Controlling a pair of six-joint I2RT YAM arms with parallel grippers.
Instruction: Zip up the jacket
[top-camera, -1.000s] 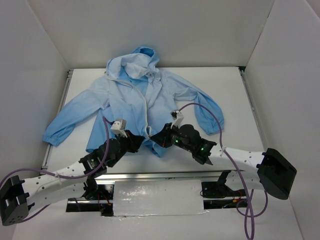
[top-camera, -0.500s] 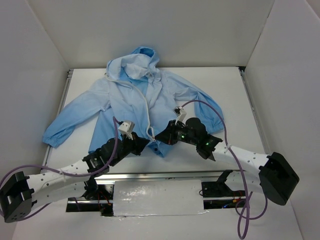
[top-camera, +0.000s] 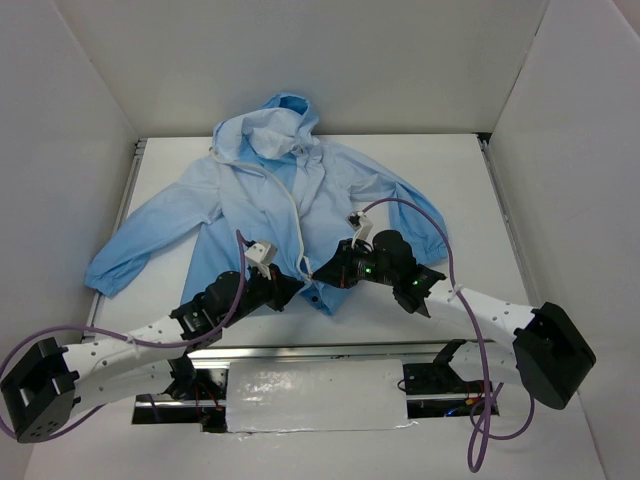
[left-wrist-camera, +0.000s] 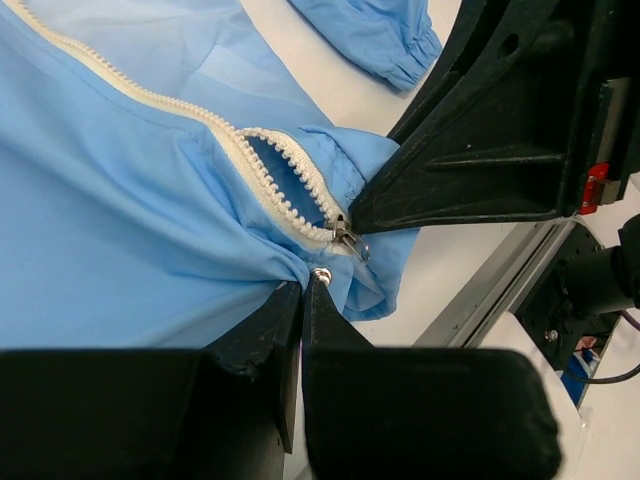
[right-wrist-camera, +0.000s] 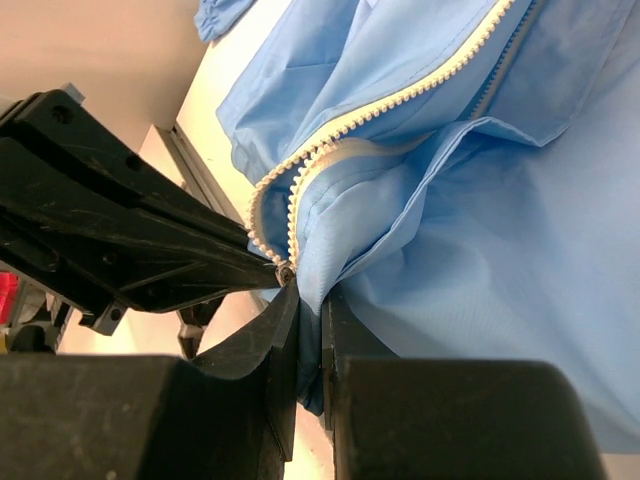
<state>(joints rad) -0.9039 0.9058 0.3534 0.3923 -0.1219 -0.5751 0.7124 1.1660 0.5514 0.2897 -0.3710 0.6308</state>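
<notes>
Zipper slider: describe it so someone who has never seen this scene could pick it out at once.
Find the light-blue jacket on the white table and follow its white zipper to the bottom hem. There, between the left tool and right tool, sits the slider: small grey metal, where the two tooth rows join.

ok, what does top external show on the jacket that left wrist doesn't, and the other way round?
Top external only: the whole jacket spread out, hood at the far end, both sleeves out to the sides. Left wrist only: the zipper slider at the hem, teeth parted right next to it, left gripper pinching fabric beside it. Both: the white zipper and the right gripper meeting the left one at the hem.
</notes>
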